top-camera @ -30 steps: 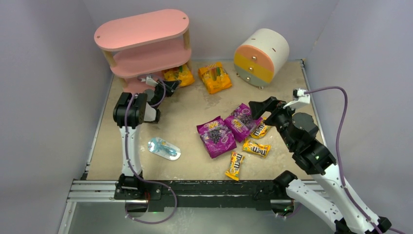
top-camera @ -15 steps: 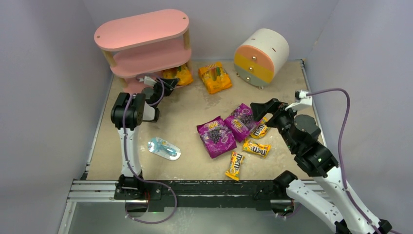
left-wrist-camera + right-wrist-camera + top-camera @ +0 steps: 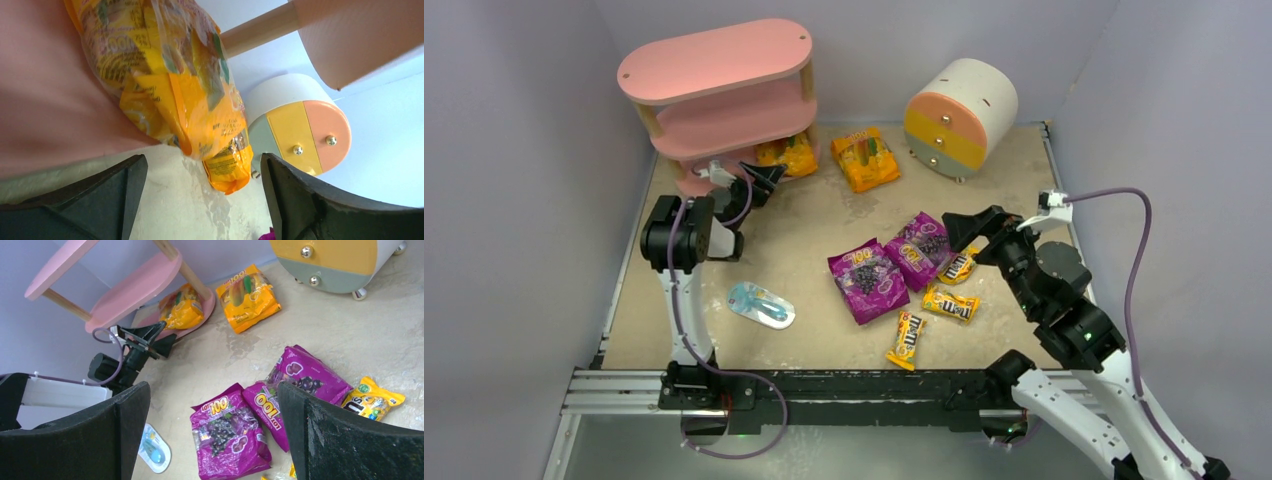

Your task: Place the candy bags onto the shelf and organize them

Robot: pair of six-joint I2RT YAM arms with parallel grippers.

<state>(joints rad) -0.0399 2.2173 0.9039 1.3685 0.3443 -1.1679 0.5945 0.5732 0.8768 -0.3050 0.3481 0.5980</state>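
The pink shelf stands at the back left. One orange candy bag lies on its bottom board, one end hanging over the edge. My left gripper is open just in front of it, holding nothing. A second orange bag lies on the table beside the shelf. Two purple bags and three small M&M's packs lie mid-table. My right gripper hangs open above the purple bags.
A round cream drum cabinet with orange and yellow drawers stands at the back right. A flat light-blue packet lies near the left arm's base. Grey walls close in the left, back and right sides.
My left gripper has opened and let go of the orange bag, which now rests on the shelf's bottom board. The left arm drew back slightly left. The right arm shifted a little right.
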